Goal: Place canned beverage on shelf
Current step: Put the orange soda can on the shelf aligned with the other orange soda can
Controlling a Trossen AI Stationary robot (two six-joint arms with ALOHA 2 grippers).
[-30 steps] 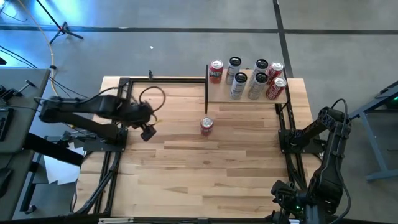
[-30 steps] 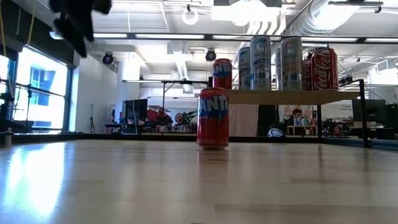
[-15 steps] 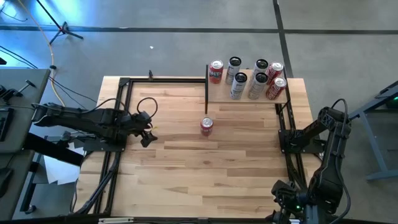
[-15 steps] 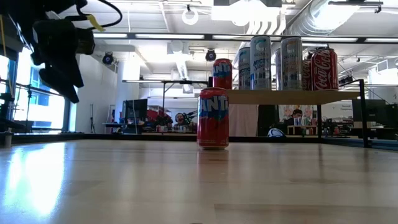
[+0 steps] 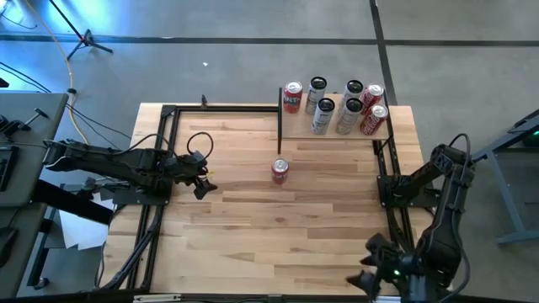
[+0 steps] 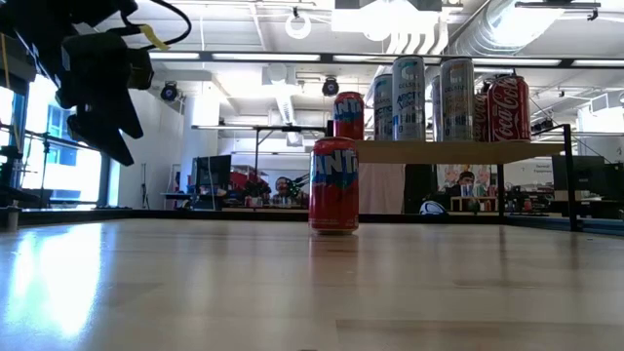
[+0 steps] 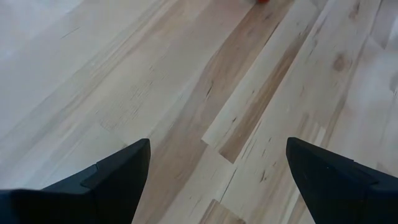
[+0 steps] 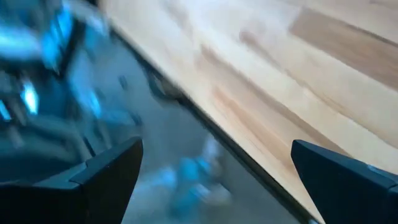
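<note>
red can upright on striped wooden tabletop, office room behind

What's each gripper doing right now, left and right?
Left gripper: open, empty, above the table's left side.
Right gripper: open, empty, at the table's near right edge.

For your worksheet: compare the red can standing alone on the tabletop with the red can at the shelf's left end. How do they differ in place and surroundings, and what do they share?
The lone can stands on the bare tabletop, in front of the shelf; the shelf can stands on the raised board. The lone can has nothing beside it; the shelf can has other cans as neighbours. Both are red, upright, and untouched by either gripper.
</note>
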